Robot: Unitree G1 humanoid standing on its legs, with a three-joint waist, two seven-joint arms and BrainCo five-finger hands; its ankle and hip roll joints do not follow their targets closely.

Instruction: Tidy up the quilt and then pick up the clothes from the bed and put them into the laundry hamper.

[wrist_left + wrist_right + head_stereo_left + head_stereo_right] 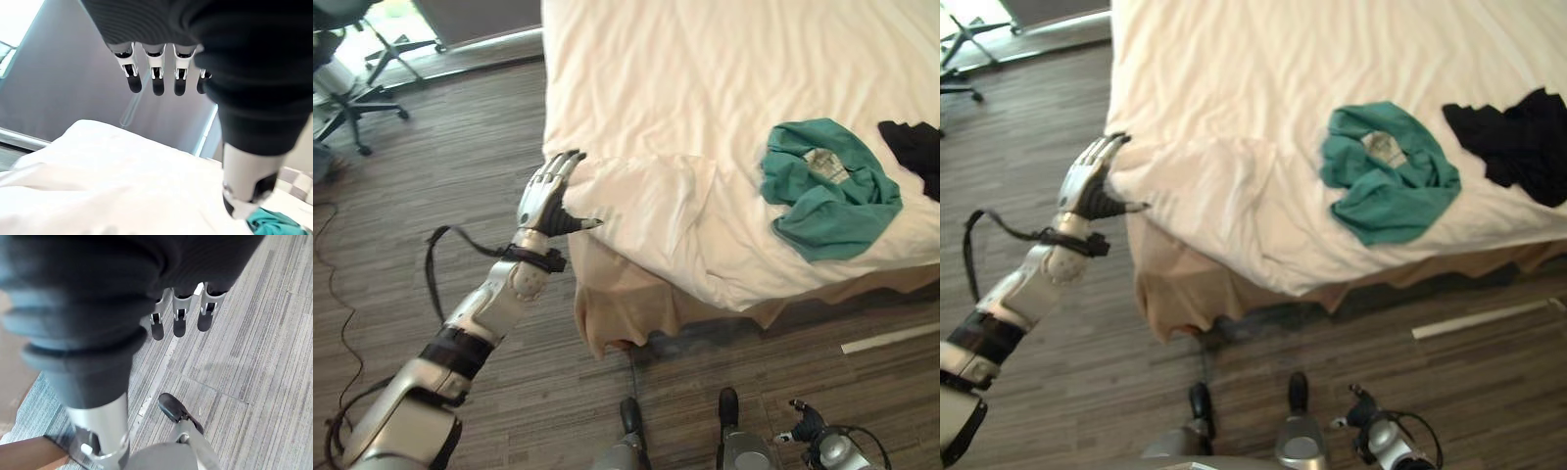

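While my left hand (546, 196) moved spread at the cream quilt's (724, 127) corner | crumpled teal shirt (827, 186) lay on that quilt | right hand (178, 318) hung relaxed.

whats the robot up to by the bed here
It is working on the white quilt. The left robot hand is at the quilt's rumpled near corner, fingers straight and moving in the air by the folded-over edge, so nothing is gripped. A crumpled green garment and a black garment lie on the bed, not picked up. The right robot hand hangs over the floor, fingers relaxed and holding nothing.
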